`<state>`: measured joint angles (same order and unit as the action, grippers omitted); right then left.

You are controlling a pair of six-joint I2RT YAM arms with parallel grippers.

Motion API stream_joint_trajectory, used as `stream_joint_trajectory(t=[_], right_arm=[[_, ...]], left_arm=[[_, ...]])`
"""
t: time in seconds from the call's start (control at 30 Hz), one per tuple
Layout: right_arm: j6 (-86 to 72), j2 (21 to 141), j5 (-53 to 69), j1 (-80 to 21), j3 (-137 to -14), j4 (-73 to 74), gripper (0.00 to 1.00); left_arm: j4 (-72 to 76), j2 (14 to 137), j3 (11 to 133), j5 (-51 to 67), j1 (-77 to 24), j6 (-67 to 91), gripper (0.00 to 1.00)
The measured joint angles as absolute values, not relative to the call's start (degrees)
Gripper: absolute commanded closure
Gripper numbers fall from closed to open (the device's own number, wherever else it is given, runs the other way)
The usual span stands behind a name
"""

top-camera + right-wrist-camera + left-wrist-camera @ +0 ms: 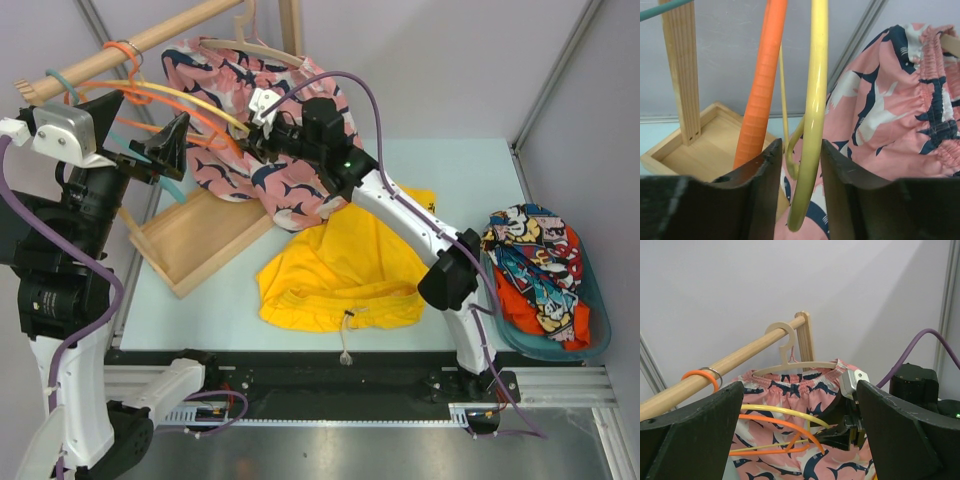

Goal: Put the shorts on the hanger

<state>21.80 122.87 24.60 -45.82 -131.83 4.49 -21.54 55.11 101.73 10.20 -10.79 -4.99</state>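
Note:
The yellow shorts [340, 270] lie flat on the table, waistband and drawstring toward the near edge, with no gripper on them. The pale-yellow hanger [205, 107] hangs from the wooden rod [150, 40] among orange hangers. My right gripper [252, 135] is up at the rack. In the right wrist view the hanger's arm end [812, 125] sits between the fingers of that gripper [801, 150], with a gap on each side. My left gripper [172, 148] is wide open and empty beside the rack. In its wrist view [800, 440] it faces the hanger [785, 412].
Pink whale-print shorts [300, 190] hang on a beige wooden hanger [790, 365] just behind the right gripper. Orange hangers [170, 95] and a teal one [60, 80] share the rod. A wooden tray base [195, 240] sits at left. A teal basket [590, 340] with a cartoon-print garment is at right.

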Motion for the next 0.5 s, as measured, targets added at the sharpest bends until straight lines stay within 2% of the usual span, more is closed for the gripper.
stream_joint_trajectory(t=[0.03,0.1,0.17,0.2,0.23,0.5], right_arm=[[21.93,123.28,24.43,-45.95,-132.51,4.40,0.70],[22.15,124.36,24.23,-46.06,-134.19,4.34,0.73],[22.13,124.86,24.10,-46.09,-134.78,4.27,0.81],[22.13,125.01,23.97,-46.09,-134.87,4.10,0.88],[22.13,125.08,23.68,-46.11,-134.87,3.88,1.00],[19.94,125.14,22.79,-46.00,-134.91,1.80,1.00]], left_arm=[[-21.54,55.11,101.73,10.13,-10.79,-4.99,0.00],[-21.54,55.11,101.73,9.98,-10.76,-5.02,0.00],[-21.54,55.13,101.73,9.56,-10.76,-5.06,0.00],[-21.54,55.13,101.73,9.45,-10.76,-5.13,0.00],[-21.54,55.13,101.73,9.30,-10.74,-5.21,0.00],[-21.63,56.40,103.85,7.60,-10.72,-6.42,0.00]])
